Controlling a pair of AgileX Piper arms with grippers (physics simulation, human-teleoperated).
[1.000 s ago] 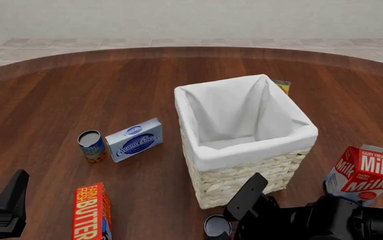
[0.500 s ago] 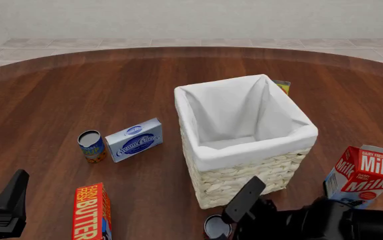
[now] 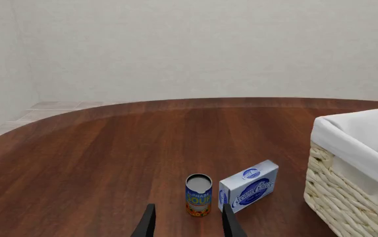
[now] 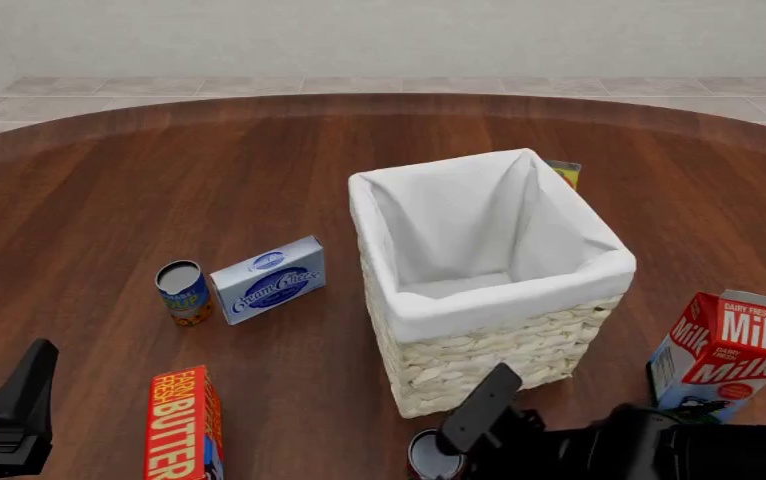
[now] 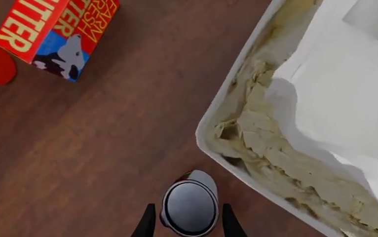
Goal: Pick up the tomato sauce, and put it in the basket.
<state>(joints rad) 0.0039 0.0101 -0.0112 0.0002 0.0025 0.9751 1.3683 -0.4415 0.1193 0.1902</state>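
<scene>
The tomato sauce point(image 5: 190, 208) stands upright on the table point(image 4: 223, 180), its long axis vertical and silver-grey top facing up, near the basket's point(image 4: 483, 350) front-left corner. The right gripper point(image 5: 187, 224) hangs above it, jaws open, one on each side of the can's top. Bare wood lies to the can's left as far as the butter box point(image 4: 183, 425). The left gripper point(image 3: 187, 227) is also open, holding nothing.
</scene>
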